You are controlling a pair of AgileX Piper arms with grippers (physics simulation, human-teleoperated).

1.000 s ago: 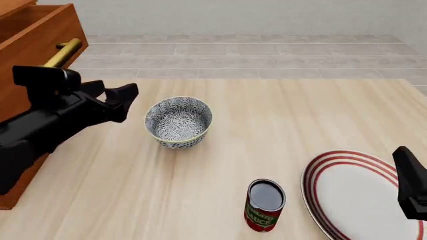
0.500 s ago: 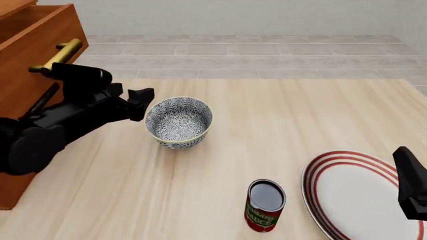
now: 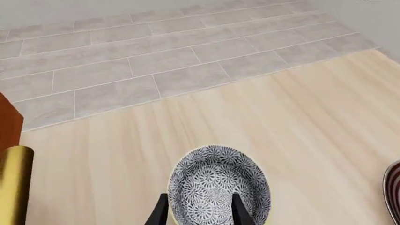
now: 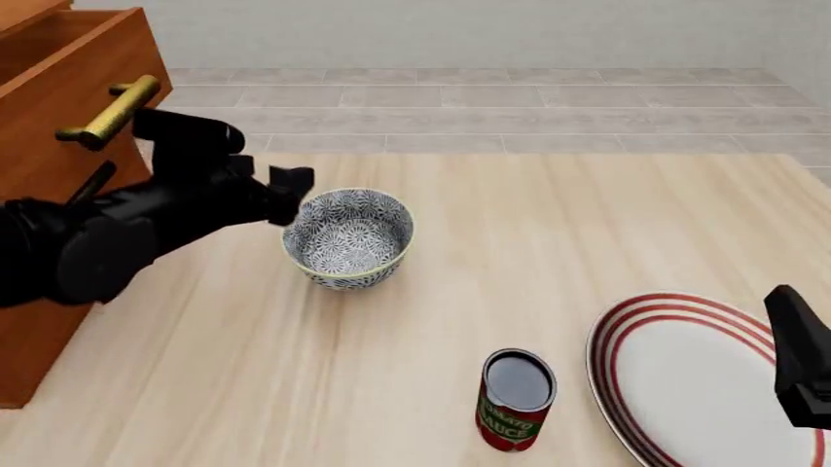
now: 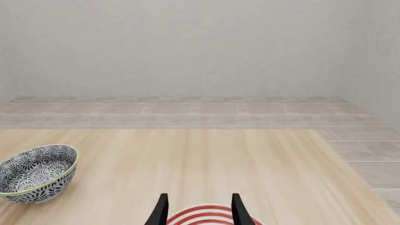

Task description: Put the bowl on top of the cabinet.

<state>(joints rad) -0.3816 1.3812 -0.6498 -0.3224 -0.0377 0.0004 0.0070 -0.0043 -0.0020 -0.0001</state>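
Left wrist view: the left gripper [image 3: 195,212] shows two dark fingertips [image 3: 157,213] spread apart, with the near rim of the bowl [image 3: 218,185] lying between them. One tip sits just outside the rim and the other over the inside of the bowl; whether either one touches the ceramic cannot be told. The bowl stands upright on the pale wooden table [image 3: 300,122]. A brass handle [image 3: 15,185] and a sliver of the reddish-brown cabinet [image 3: 9,124] sit at one edge, and the red-ringed edge of a plate [image 3: 394,192] at the other. Grey floor tiles [image 3: 156,56] lie beyond the table.

Front view: the left gripper [image 4: 291,195] is at the bowl's [image 4: 348,236] left rim, its black arm coming in from the left across the cabinet [image 4: 53,126]. The jaws' gap is hard to read from here. The bowl stands on the table [image 4: 585,214], right of the cabinet and not on top of it. A brass handle [image 4: 109,110] juts from the cabinet above the arm. Nearer the camera stands an open red can [image 4: 516,399], and just right of it lies the plate [image 4: 695,379]. Part of the right arm [image 4: 803,355] shows at the right edge, over the plate.

Right wrist view: the right gripper [image 5: 198,210] has its jaws spread with nothing between them, hanging above the plate's [image 5: 203,214] red rings. The bowl [image 5: 36,172] stands well apart from it on the table [image 5: 206,159].
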